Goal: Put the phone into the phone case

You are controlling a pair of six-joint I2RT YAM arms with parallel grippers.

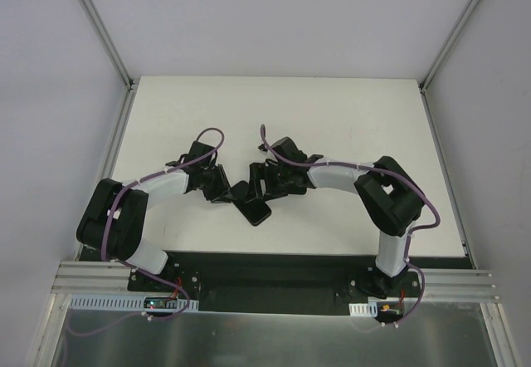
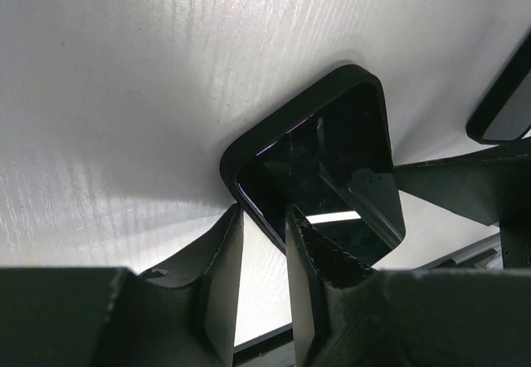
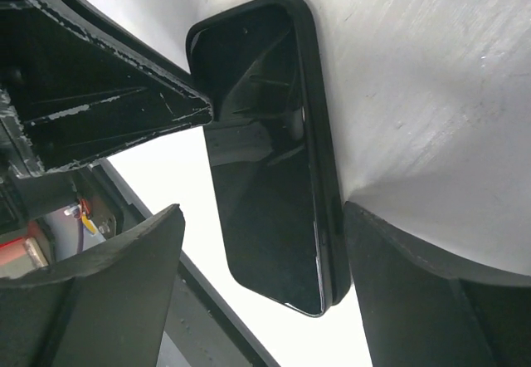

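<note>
One white table [image 1: 332, 110], pale walls [image 1: 274, 18] around

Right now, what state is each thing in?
phone: lying flat, screen up, not in the case.
case: lying flat, empty, apart from the phone.
left tool: fingers nearly together at the phone's corner; grip unclear.
right tool: open wide, one finger either side of the phone, not gripping.
</note>
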